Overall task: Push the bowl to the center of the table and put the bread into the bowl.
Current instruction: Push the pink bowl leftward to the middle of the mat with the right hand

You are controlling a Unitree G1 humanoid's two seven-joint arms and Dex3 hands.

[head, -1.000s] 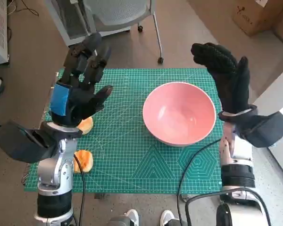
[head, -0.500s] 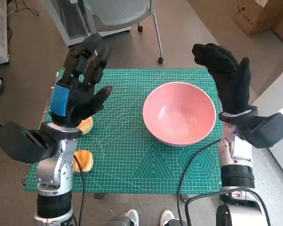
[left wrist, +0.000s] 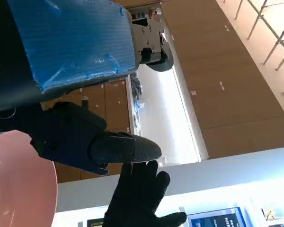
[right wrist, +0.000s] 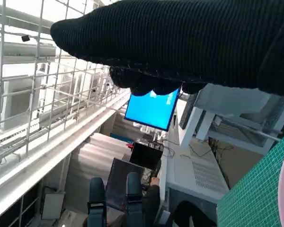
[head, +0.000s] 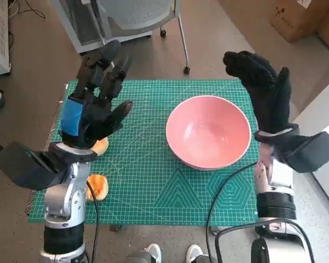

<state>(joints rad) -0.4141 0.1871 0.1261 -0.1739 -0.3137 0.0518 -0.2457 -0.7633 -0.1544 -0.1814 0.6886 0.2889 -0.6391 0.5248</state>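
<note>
A pink bowl (head: 208, 138) stands on the green cutting mat (head: 153, 186), right of the mat's middle. Two pieces of orange-brown bread lie near the mat's left edge: one (head: 100, 146) half hidden under my left hand, the other (head: 97, 187) nearer the front beside my left forearm. My left hand (head: 93, 104) is raised above the mat's left side, fingers spread, holding nothing. My right hand (head: 261, 90) is raised upright beside the bowl's right rim, fingers apart and empty. In the left wrist view the bowl's rim (left wrist: 19, 184) and the right hand (left wrist: 139, 198) show.
An office chair base (head: 137, 24) stands beyond the mat's far edge, and a cardboard box (head: 299, 16) sits on the floor at the far right. Black cables (head: 222, 192) run over the mat's front right. The right wrist view shows a person (right wrist: 151, 201) seated at a desk.
My left hand has stayed in place. The right hand, the bowl and the bread stay where they were.
</note>
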